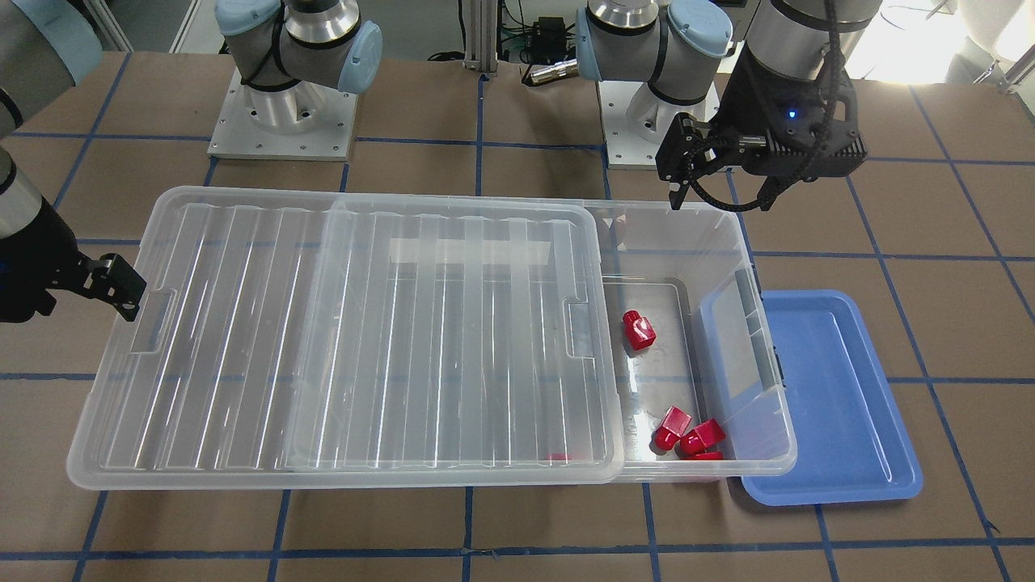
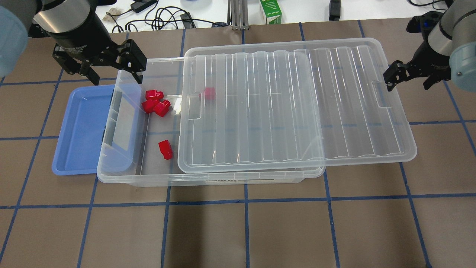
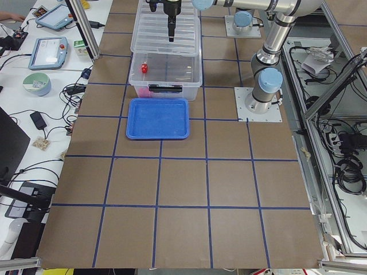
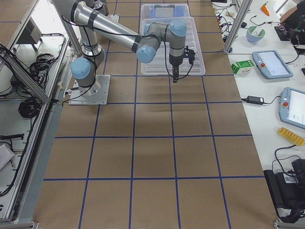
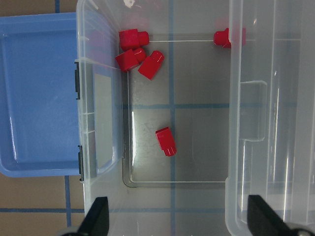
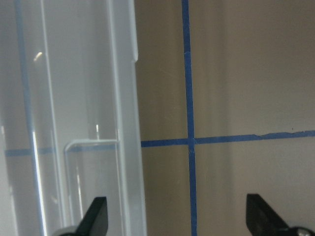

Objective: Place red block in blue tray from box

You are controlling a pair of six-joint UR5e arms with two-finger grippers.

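Note:
A lone red block (image 2: 165, 149) lies on the floor of the clear box (image 2: 223, 179), in its uncovered left end; it also shows in the front view (image 1: 639, 330) and the left wrist view (image 5: 166, 141). The ribbed lid (image 2: 297, 104) is slid to the right and covers most of the box. The blue tray (image 2: 80, 130) lies against the box's left end and holds nothing. My left gripper (image 2: 114, 76) is open and empty, high over the box's far left corner. My right gripper (image 2: 409, 82) is open and empty beside the lid's right edge.
Three more red blocks (image 2: 154, 103) cluster in the box's far left corner, and another (image 2: 209, 93) lies under the lid's edge. The box wall (image 5: 98, 98) stands between the blocks and the tray (image 5: 39, 98). Brown table with blue tape lines (image 6: 189, 142).

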